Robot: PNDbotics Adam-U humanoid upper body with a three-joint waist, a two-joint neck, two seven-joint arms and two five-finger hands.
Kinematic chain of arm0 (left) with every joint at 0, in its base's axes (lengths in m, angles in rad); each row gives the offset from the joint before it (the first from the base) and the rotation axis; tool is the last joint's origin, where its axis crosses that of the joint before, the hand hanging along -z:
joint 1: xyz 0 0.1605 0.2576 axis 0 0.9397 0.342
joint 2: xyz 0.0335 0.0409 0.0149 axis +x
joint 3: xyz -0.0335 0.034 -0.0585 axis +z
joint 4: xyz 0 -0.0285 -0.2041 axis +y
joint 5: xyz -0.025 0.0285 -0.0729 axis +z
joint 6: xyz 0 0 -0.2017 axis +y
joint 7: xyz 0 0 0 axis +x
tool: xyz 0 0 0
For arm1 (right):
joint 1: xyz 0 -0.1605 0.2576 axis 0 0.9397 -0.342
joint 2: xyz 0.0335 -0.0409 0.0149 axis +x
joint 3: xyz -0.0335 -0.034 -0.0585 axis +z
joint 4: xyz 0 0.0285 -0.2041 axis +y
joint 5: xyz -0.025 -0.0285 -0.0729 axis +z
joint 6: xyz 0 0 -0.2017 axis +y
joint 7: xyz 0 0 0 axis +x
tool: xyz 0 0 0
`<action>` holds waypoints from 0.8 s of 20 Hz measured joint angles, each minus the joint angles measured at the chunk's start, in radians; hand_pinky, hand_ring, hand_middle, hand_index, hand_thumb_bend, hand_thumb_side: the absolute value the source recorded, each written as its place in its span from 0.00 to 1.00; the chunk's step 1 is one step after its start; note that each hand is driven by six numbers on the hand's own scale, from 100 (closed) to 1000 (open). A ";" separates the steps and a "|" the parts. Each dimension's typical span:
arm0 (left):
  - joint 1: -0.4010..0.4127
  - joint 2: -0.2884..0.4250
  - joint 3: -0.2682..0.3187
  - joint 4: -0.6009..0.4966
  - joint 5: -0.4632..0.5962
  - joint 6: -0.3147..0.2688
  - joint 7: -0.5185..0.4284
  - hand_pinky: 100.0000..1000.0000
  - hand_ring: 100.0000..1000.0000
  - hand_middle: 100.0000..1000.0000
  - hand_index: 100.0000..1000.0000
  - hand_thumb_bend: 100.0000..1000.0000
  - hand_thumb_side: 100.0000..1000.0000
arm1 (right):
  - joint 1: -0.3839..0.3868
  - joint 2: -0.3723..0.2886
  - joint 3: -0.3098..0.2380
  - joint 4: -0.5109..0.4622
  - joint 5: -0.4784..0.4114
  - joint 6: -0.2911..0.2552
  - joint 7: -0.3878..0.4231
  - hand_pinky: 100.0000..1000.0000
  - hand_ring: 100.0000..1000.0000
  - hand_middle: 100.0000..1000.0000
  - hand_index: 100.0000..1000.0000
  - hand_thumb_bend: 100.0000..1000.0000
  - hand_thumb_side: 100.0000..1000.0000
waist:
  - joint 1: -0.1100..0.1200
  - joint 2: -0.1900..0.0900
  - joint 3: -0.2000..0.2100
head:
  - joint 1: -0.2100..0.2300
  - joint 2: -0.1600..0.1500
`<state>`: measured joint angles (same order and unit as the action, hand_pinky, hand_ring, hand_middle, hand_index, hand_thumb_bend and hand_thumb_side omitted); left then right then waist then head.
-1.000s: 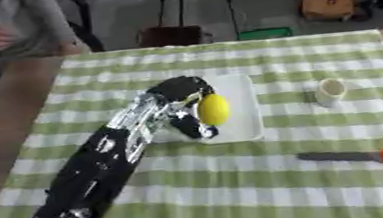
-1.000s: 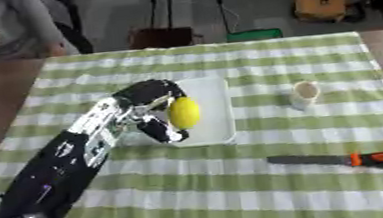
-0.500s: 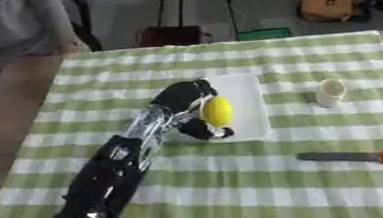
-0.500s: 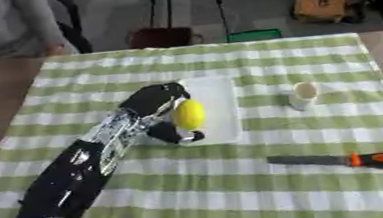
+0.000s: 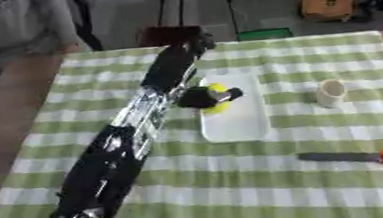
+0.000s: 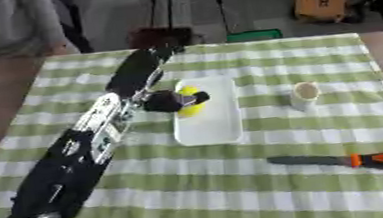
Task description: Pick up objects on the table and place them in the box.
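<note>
One hand is at work: the left hand (image 5: pixel 201 98) reaches in from the view's left, its fingers open above a yellow object (image 5: pixel 219 98), roundish like a lemon, which it has let go of at the left edge of the white box (image 5: pixel 235 119). The yellow object sits in the box's upper half. The right hand shows in neither view.

By the look of it, the step in hand is placing the first object, and the next move calls for drawing the hand clear without dragging the fruit out.

Beyond the box, on the green-checked tabletop (image 5: pixel 238 192), a small cup (image 5: pixel 330 92) stands to the right and an orange-handled knife (image 6: pixel 345 160) lies nearer, both yet to be picked up.
</note>
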<state>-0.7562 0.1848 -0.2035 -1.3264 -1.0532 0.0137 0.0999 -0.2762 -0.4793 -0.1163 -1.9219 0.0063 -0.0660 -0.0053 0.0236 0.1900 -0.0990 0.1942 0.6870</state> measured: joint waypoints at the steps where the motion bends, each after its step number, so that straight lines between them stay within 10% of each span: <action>1: 0.009 0.002 0.009 -0.036 0.022 0.004 0.017 0.67 0.76 0.83 0.85 0.65 0.83 | 0.000 0.000 0.000 0.000 0.000 0.000 0.000 0.58 0.59 0.69 0.81 0.38 0.71 | 0.000 0.000 0.003 | 0.000 0.000; 16: 0.219 0.157 0.215 -0.528 0.513 0.021 0.105 0.56 0.71 0.80 0.84 0.61 0.81 | 0.009 0.000 -0.004 0.000 0.000 0.000 -0.004 0.58 0.59 0.68 0.81 0.38 0.71 | 0.009 -0.002 0.026 | -0.021 0.000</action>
<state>-0.5371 0.3422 0.0115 -1.8540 -0.5401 0.0349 0.2049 -0.2675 -0.4794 -0.1198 -1.9215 0.0067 -0.0657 -0.0089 0.0324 0.1879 -0.0730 0.1727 0.6867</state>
